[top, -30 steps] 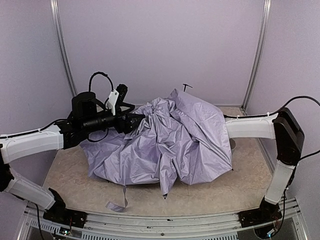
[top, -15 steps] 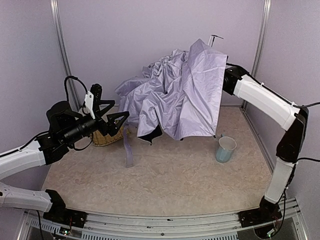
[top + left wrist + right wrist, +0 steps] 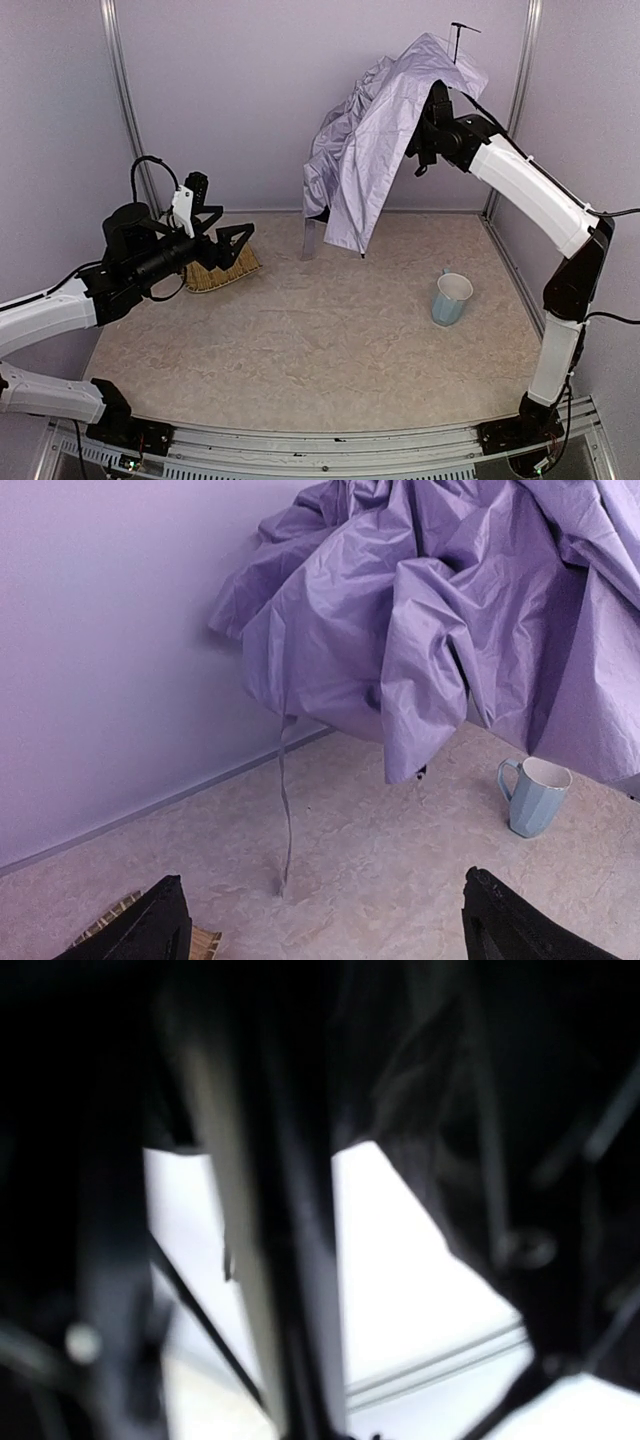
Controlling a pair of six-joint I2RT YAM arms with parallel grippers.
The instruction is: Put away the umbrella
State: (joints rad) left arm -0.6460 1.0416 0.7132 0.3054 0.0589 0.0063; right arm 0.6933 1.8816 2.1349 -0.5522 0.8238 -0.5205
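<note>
Lilac walls (image 3: 250, 90) close in a beige marbled desk (image 3: 330, 350). My right end effector (image 3: 428, 125), its fingers hidden under the canopy, holds the umbrella (image 3: 375, 150) aloft over the desk's far edge, with the strap (image 3: 285, 810) dangling to the surface. My left end effector (image 3: 228, 228) is spread wide and empty above the woven straw tray (image 3: 222, 272) by the left edge. A light blue mug (image 3: 450, 298) stands toward the right edge.
</note>
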